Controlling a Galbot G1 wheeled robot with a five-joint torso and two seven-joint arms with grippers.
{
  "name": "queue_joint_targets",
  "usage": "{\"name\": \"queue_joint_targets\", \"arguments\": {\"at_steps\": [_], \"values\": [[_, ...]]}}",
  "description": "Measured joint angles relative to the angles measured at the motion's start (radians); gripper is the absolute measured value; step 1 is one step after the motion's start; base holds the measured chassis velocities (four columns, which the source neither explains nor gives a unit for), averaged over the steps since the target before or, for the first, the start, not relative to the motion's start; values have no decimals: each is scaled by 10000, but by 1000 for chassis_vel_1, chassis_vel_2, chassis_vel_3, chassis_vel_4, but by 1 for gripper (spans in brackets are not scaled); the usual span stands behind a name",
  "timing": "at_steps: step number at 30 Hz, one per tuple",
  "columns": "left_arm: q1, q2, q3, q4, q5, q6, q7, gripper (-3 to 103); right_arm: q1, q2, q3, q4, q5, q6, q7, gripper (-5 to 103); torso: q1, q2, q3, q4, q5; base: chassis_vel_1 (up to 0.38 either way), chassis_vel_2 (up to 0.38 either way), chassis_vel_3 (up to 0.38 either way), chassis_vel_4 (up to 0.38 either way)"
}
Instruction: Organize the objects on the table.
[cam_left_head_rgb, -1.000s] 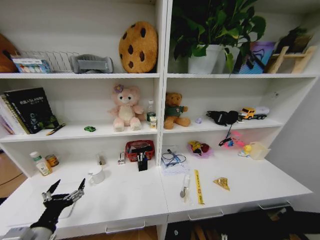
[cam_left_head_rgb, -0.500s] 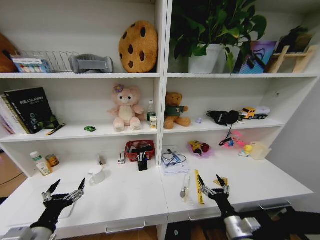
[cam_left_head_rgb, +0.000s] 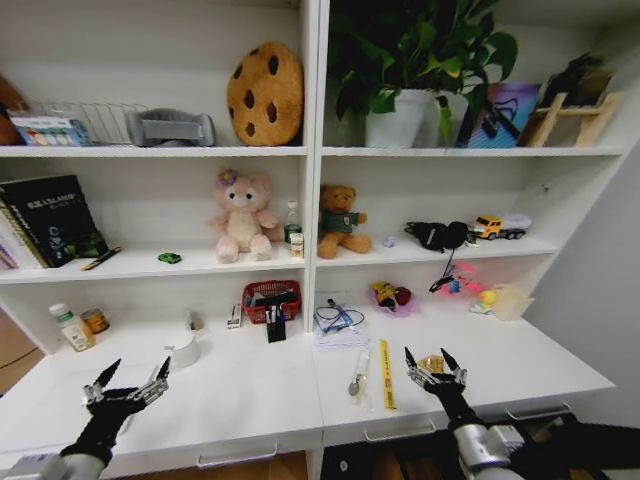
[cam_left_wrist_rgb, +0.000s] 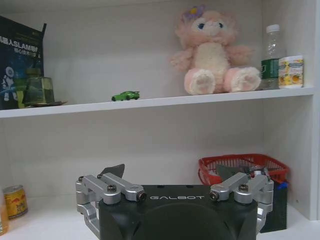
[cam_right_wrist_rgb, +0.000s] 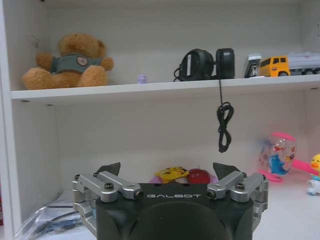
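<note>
Currently both the left gripper (cam_left_head_rgb: 127, 382) and right gripper (cam_left_head_rgb: 435, 367) hover released over the table (cam_left_head_rgb: 250, 400); a careless reach risks scattering the spoon (cam_left_head_rgb: 357, 377) beside the yellow strip (cam_left_head_rgb: 384, 360).

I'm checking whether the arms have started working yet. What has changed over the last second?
The right gripper has come up into the head view, open and empty, above the table near the yellow ruler. The left gripper stays open and raised at the left. The camera shifted slightly; nothing on the desk was touched.
</note>
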Motion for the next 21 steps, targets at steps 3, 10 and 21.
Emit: {"name": "queue_joint_targets", "arguments": {"at_steps": [3,10,21], "values": [[0,0,0,0,0,0,0,100,204,-72,-114,-233,58,72,-56,100,-2,1,-1,2,8,-227,-207,217,211],[0,-2,3,-1,0,0,4,100,1348,85,-952,-1317,-1190,62,566,100,-3,1,-1,-7,-7,-150,-164,147,160],[0,0,0,-1,0,0,0,100,1586,-463,-1049,-1969,-938,-1040,250,100,-2,1,-1,-2,-6,14,32,-10,-31]]}}
